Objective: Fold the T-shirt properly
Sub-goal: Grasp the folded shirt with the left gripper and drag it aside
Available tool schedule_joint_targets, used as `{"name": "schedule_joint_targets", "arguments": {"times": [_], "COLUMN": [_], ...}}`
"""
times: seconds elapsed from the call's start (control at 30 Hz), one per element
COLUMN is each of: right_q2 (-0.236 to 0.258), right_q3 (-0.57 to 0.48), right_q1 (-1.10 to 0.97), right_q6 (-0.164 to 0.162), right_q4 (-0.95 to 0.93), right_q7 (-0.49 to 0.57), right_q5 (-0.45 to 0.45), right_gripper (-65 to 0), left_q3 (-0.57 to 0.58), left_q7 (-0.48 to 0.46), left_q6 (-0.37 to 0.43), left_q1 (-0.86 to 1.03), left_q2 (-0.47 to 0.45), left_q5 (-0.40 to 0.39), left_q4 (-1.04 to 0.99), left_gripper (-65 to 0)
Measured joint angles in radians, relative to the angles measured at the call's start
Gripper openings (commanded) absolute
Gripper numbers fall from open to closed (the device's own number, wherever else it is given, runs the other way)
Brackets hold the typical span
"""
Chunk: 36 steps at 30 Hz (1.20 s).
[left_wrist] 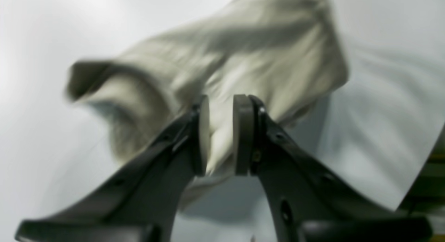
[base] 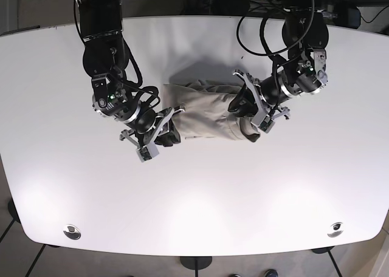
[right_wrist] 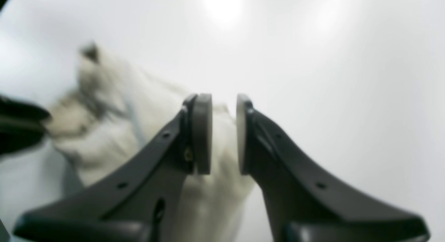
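Note:
A cream T-shirt (base: 200,113) is held up bunched in a rough rectangle above the middle of the white table (base: 194,198). My left gripper (base: 240,107) is at the shirt's right end. In the left wrist view it (left_wrist: 220,134) is shut on a thick fold of the T-shirt (left_wrist: 243,54), which is raised above the table. My right gripper (base: 167,128) is at the shirt's lower left corner. In the right wrist view it (right_wrist: 224,134) has the jaws nearly closed with the T-shirt (right_wrist: 114,106) running between the pads. Both wrist views are blurred.
The table's rounded edge runs all round in the base view. In the left wrist view the table edge (left_wrist: 417,172) is near on the right. The other arm's dark gripper (right_wrist: 17,127) shows at the left of the right wrist view.

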Motion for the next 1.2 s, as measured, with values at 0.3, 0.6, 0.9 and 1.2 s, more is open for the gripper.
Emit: {"name": "schedule_joint_targets", "arguments": {"times": [0.3,0.6,0.9,1.2], "right_q2": [0.012,0.031,0.031,0.03], "right_q3": [-0.005,-0.006,-0.179,-0.247], "right_q1": [0.009,-0.023,-0.152,-0.152], "right_q6": [0.046,0.061,0.071,-0.011], "right_q4": [-0.226,-0.221,-0.088,-0.056], "right_q7": [0.164,0.174,0.162,0.167], "right_q5": [0.003,0.003,0.0,0.007], "right_gripper": [-54.7,-54.9,-54.9,-54.9], "left_q3": [-0.008,-0.001,0.142,0.238], "left_q7": [-0.177,-0.16,-0.196,-0.219], "left_q6": [-0.008,-0.018,0.006,0.351], "left_q1": [-0.006,-0.25,-0.587,-0.481], "left_q2": [-0.032,-0.065,-0.064,-0.073], "left_q5": [-0.042,-0.027,0.007,0.006], "left_q4": [-0.336,-0.572,-0.845,-0.482], "left_gripper": [-54.6,-54.4,-51.7,-27.9]}}
